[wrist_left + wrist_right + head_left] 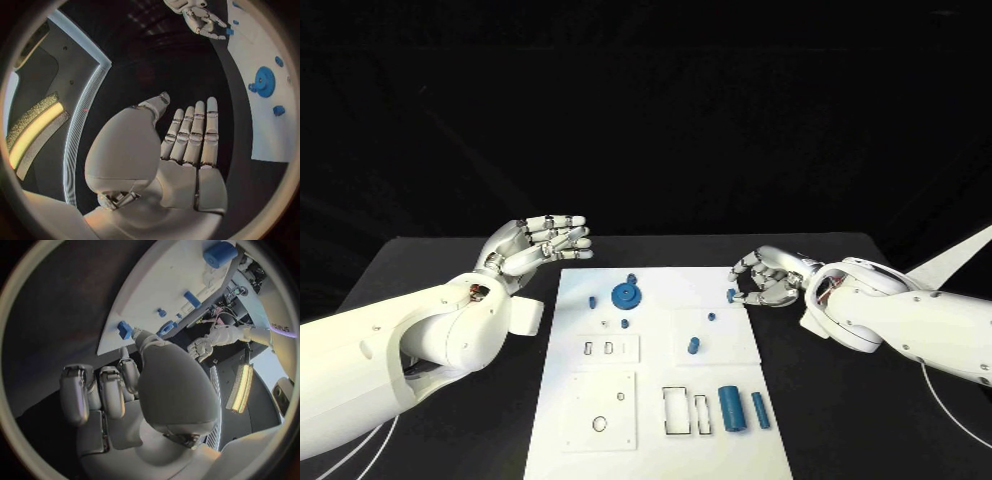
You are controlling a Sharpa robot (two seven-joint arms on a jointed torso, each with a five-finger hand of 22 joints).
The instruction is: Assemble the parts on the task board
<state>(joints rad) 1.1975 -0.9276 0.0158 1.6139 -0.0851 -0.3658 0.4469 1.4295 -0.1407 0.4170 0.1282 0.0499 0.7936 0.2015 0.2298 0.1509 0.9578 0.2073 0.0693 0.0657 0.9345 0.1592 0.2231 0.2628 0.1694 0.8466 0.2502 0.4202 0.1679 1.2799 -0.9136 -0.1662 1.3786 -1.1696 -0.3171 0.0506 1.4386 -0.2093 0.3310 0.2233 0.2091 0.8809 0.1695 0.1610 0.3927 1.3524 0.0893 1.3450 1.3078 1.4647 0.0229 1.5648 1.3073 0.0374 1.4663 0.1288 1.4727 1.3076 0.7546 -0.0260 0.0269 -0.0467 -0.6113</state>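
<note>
**Small part not yet pinched at the board's edge, and the grip could be thin**

Nearest the robot, two blue cylinders (731, 408) lie side by side at the near right of the task board (589, 385), beside empty rectangular slots; nothing is touching them. Further up the white plate, a short blue peg (692, 345) stands alone. Now the action: the right hand (769, 278) sits at the board's right edge, fingers curled in, with a small blue part (731, 295) by its thumb tip, not yet gripped. That's the worry. There is no hold on the piece yet; if it is taken by the very end, any twist of the wrist could flip it out onto the black table, and a tilted part would likely jam rather than seat.

Beyond that, the blue gear (629, 295) rests near the far edge. The left hand (538, 244) hovers off the far left corner, empty, its fingers straight and close together.

The head view cannot settle the pinch; the right wrist view does, showing the blue piece by the thumb tip, not held. The left wrist view shows that flat, empty palm (187, 150) plainly, with the gear (265, 81) out ahead.
</note>
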